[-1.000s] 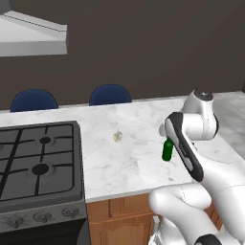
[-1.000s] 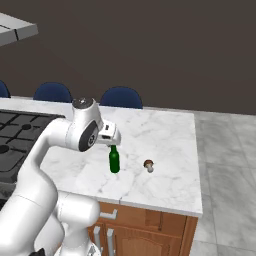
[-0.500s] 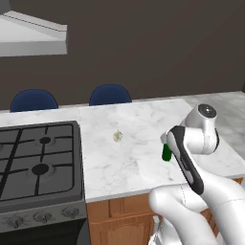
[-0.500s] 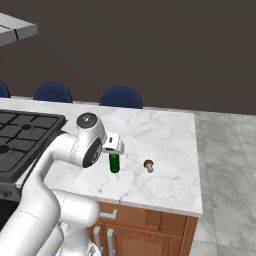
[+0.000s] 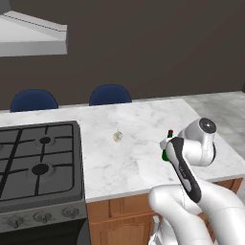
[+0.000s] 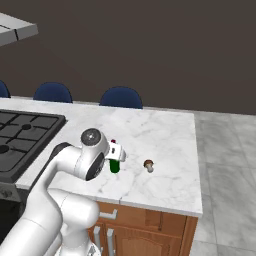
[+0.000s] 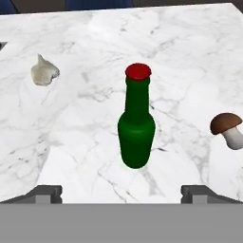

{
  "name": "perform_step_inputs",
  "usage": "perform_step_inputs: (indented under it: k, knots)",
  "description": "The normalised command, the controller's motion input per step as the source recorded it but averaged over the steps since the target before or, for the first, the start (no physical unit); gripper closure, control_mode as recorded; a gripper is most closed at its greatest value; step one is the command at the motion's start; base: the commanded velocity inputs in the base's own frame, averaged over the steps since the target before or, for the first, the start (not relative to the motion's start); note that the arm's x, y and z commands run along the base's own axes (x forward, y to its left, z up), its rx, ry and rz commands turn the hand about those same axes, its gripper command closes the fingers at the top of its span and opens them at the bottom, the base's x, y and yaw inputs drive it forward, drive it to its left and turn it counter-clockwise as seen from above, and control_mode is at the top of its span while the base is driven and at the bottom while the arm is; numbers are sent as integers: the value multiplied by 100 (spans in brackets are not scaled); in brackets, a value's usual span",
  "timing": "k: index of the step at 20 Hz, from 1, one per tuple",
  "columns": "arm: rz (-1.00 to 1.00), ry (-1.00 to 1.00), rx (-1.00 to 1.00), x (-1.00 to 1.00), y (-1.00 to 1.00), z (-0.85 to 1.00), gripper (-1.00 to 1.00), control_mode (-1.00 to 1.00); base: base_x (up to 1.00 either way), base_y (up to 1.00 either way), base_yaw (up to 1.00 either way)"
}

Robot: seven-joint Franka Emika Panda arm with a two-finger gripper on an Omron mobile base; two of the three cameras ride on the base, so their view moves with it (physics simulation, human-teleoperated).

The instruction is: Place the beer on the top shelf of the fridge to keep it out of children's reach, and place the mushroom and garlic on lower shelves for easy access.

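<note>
The beer (image 7: 136,128), a dark green bottle with a red cap, stands upright on the white marble counter (image 7: 95,156). My gripper (image 7: 123,192) is open, close in front of the bottle and level with its neck, its fingertips (image 7: 47,192) wide apart on either side and touching nothing. The garlic (image 7: 43,72) lies to the bottle's left, the mushroom (image 7: 228,128) to its right. In the base views my arm covers part of the beer (image 5: 167,143) (image 6: 114,166); the garlic (image 5: 117,136) and the mushroom (image 6: 148,165) lie free. The fridge and its shelves are out of view.
A black gas stove (image 5: 38,162) fills the counter's left end, under a grey hood (image 5: 28,43). Blue chairs (image 5: 110,94) stand behind the counter. The counter's right edge (image 6: 197,165) drops to a grey tiled floor (image 6: 230,165).
My arm has sunk lower and the hand has come down in front of the beer. The jaws have stayed open. The beer, garlic and mushroom have not moved.
</note>
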Motion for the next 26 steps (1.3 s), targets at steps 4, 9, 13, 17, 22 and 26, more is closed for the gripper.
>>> perform_step_inputs:
  k: [4,9,13,17,22,26]
  knots:
    - [0,0,3,23,-2,-14,-100,-100,0,0,0]
    - [0,0,2,27,-6,-15,-100,-100,0,0,0]
    - [0,0,0,26,0,-23,-100,-100,0,0,0]
    - [0,0,0,23,0,-25,-100,-100,0,0,0]
    - [0,0,0,21,0,-25,-100,-100,0,0,0]
    - [0,0,0,22,0,-24,-100,-100,0,0,0]
